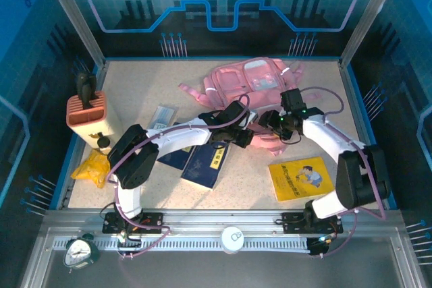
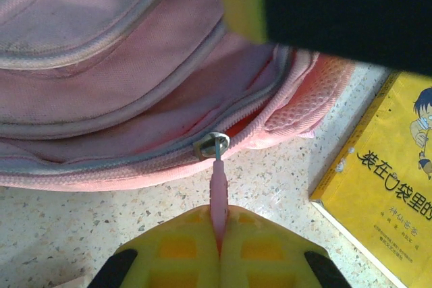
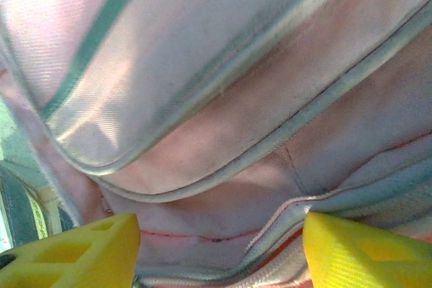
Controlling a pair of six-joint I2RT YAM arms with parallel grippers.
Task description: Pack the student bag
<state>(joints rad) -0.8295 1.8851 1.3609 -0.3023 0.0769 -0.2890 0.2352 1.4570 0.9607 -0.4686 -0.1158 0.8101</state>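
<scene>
Left gripper [image 2: 219, 237]: pinched on zip pull [image 2: 218, 183], bag [image 2: 101, 65] just ahead. Right gripper [image 3: 219, 251]: spread, bag close ahead, ungripped. Risk: pull slips free, or bag drags instead of unzipping.

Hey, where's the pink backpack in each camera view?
Top external: student bag at far centre.
Left wrist: upper left, left gripper pinching its zip pull.
Right wrist: across the frame, above the open right gripper.
Shared landmark: orange lining in the zip gap, both wrist views.

White arms [image 1: 324, 133], perhaps purple cables [image 1: 332, 92], yellow fingers [image 2: 266, 251]
</scene>
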